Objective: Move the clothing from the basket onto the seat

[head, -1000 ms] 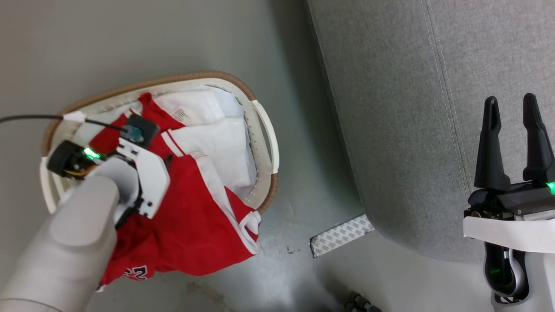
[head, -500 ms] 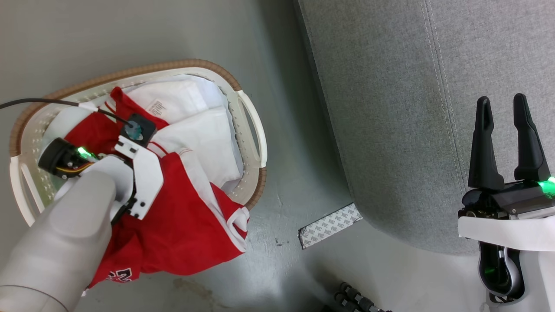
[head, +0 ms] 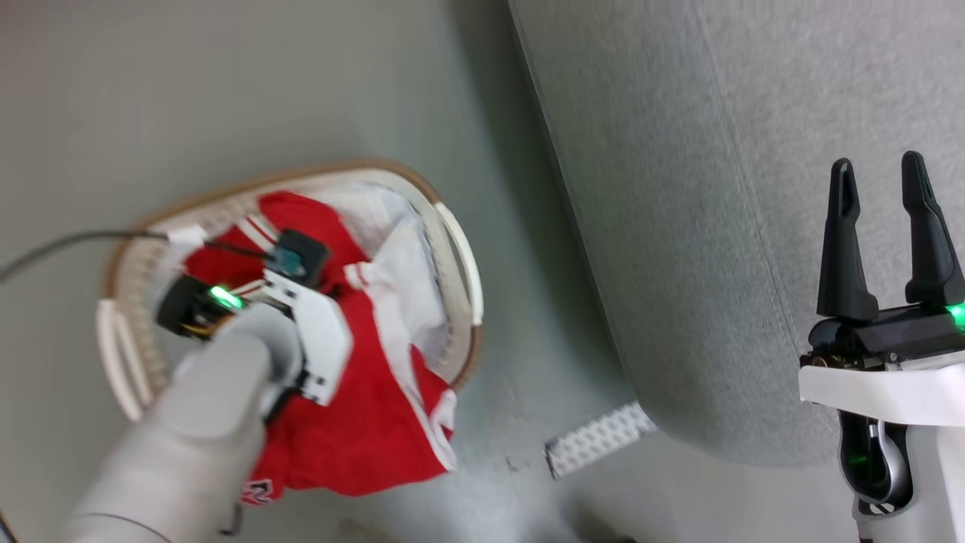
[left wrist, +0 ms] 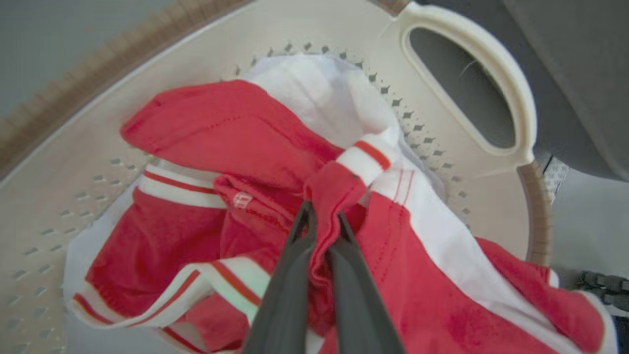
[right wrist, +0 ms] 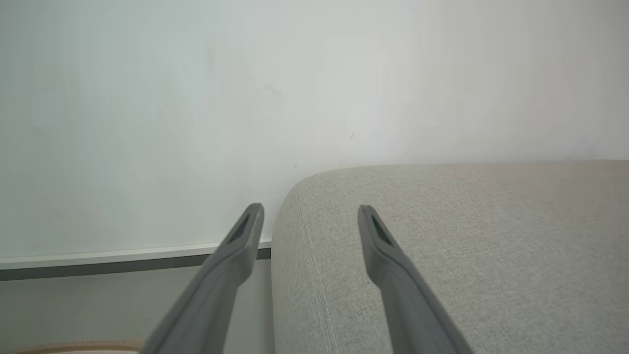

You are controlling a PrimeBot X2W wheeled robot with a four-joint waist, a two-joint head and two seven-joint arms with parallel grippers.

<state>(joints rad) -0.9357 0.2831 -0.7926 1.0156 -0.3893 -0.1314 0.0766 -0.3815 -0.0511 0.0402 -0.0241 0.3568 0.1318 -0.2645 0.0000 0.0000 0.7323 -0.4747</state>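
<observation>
Presently, the left gripper (left wrist: 322, 217) is clamped on a bunched fold of the red sports garment (left wrist: 231, 118), pinching cloth just below a white-and-red striped cuff (left wrist: 366, 157). The garment lies mostly inside the cream laundry basket (left wrist: 496, 54). In the head view, one red-and-white portion hangs over the near rim toward the floor (head: 528, 467). The right gripper (head: 877, 162) stands parted and empty over the grey sofa (head: 701, 226), which sits near the basket.

Step in hand, as judged: lifting the garment out.

Recommendations:
- Raise straight up until the trailing hem clears the rim, so the light basket is not dragged or tipped.
- Confirm the white cloth (left wrist: 314, 83) beneath is not caught in the pinch.
- Carry well over the sofa cushion before releasing.
</observation>
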